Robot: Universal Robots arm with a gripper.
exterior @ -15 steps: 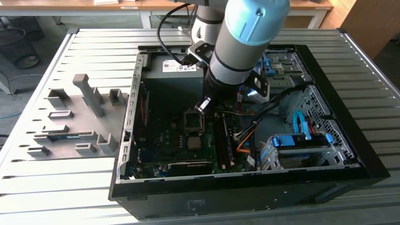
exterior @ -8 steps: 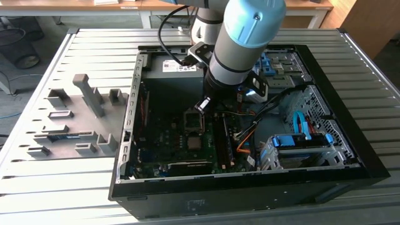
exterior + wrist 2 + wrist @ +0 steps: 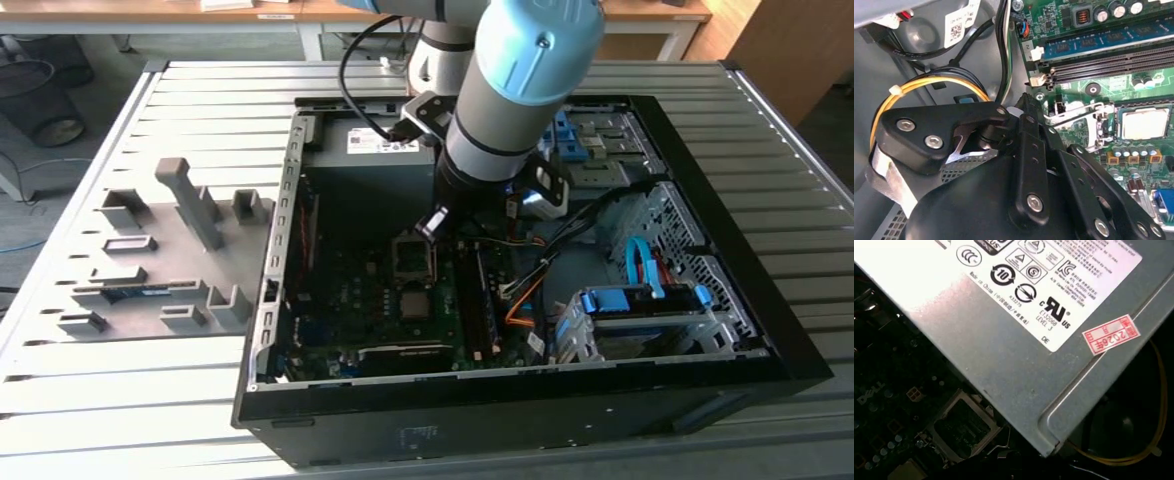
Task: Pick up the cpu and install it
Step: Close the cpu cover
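The gripper (image 3: 434,222), whose black bolted links lie nearest the lens in the second wrist view, hangs low inside the open machine. It is pressed together and not pinching anything.

The slatted metal table (image 3: 120,110) carries everything. On it lies the black computer case (image 3: 747,330), side panel off. The pale blue and grey arm (image 3: 521,80) reaches down into the case from the far side.

On the exterior view's left, beside the case, is a grey fixture tray (image 3: 200,240) with upright holders. Inside the case, the grey power supply (image 3: 1004,350) with its printed label lies close to the wrist. The green motherboard (image 3: 1074,85) lies beneath the gripper.

A blue-green memory stick (image 3: 1094,46) is seated in its slot. A looped yellow wire (image 3: 929,82) runs beside the gripper's body.

The cpu (image 3: 1144,122), a pale silvery square, appears to lie in the socket (image 3: 1117,125), apart from the gripper.
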